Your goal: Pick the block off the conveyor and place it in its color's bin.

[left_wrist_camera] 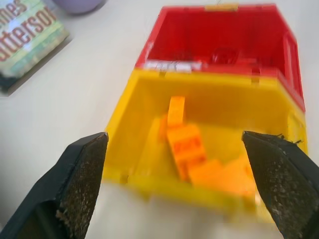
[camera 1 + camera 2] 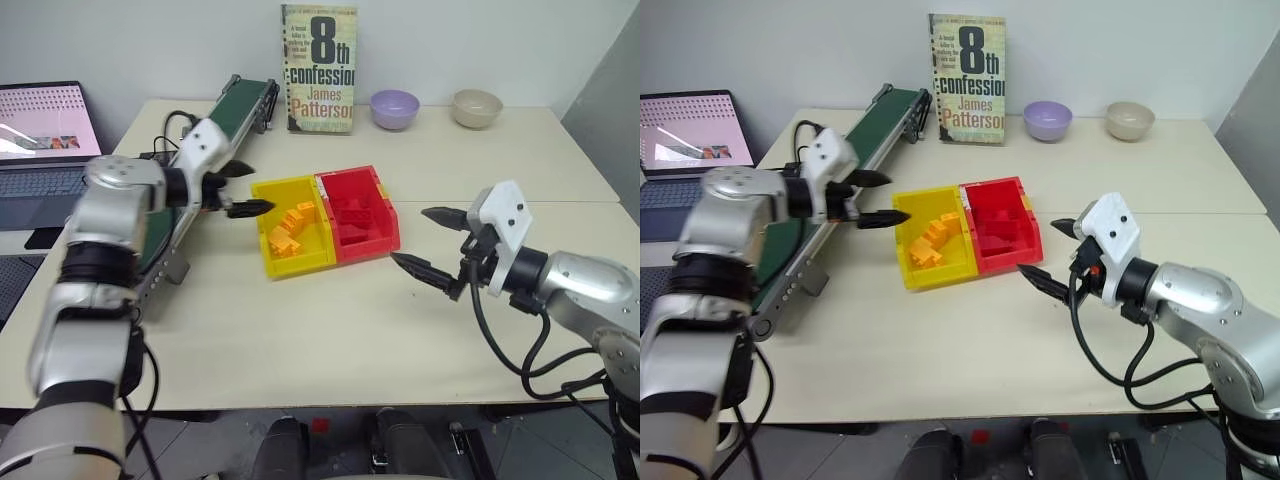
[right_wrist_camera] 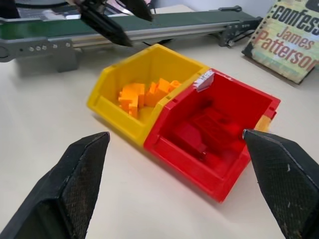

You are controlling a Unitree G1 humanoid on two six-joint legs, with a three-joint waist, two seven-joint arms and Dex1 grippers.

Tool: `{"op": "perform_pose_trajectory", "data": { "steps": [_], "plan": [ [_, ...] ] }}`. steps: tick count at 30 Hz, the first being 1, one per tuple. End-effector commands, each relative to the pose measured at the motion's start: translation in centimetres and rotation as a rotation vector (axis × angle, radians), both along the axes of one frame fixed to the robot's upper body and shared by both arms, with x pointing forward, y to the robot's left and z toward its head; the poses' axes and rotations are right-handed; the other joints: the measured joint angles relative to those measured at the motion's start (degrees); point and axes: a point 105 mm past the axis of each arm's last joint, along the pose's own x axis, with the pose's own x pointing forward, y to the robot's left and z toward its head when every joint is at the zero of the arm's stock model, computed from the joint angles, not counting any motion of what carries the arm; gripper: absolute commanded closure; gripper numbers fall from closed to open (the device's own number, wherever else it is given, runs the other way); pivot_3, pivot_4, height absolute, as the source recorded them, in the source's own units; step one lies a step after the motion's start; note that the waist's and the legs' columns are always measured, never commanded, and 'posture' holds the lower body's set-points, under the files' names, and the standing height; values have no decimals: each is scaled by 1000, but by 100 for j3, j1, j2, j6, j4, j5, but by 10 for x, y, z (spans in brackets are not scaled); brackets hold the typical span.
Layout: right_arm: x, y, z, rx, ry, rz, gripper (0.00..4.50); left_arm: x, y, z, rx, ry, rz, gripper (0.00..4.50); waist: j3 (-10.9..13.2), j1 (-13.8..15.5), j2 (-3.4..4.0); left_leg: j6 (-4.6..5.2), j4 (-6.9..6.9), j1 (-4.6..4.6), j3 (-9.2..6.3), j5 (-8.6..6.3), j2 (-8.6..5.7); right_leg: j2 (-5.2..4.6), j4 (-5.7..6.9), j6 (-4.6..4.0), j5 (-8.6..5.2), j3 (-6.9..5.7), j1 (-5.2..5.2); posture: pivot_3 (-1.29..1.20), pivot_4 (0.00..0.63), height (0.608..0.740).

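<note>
Nearest you, your right gripper [image 2: 430,245] hangs over bare tabletop [image 2: 330,340], a smooth, pale cream slab, with its two tapered black fingers spread wide and nothing between them; in the right wrist view their inner pads look coarse and grainy. Just beyond it sit the two joined trays: the red tray [image 2: 362,215], glossy plastic with upright walls and dark red bricks [image 3: 199,132] in its bottom, and on its left the bin [image 2: 290,262], the same boxy shape in bright yellow. In the bin you can see a heap of small orange-yellow bricks with studded tops; the block [image 1: 185,146] lies among them, resting on the bin floor, and you cannot single it out from the head views. Your left gripper [image 2: 241,190] hovers just beside the bin's left wall, its pointed fingers parted and empty, tips aimed toward the trays. Behind that arm runs the conveyor [image 2: 240,100], a long matte dark green belt between silver metal rails with black fittings, slanting away toward the wall. At the far edge stand a paperback book [image 2: 320,68], upright against the wall, a rounded lavender bowl [image 2: 394,108] and a beige bowl [image 2: 476,107]. An open laptop [image 2: 40,150] sits off to your left.
</note>
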Motion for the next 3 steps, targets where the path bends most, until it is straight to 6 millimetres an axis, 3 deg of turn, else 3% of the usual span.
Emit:
{"op": "perform_pose_trajectory", "data": {
  "steps": [1, 3],
  "plan": [
    [7, -2, 10, -21, -51, 59, 0, -21, 10, 16, 13, -36, -10, 30, 0, 14, 0, 0, 1, -2, 1, 0, 2, -1, 0, 0, 0, -4, 0, 0, 150, 740],
    [11, -3, 10, -28, -53, 81, 0, -32, 13, 14, 12, -18, -3, 30, 1, 28, 1, 0, 2, -5, 2, 0, 5, -7, 0, 3, -3, -7, 0, 0, 150, 740]
  ]
}}
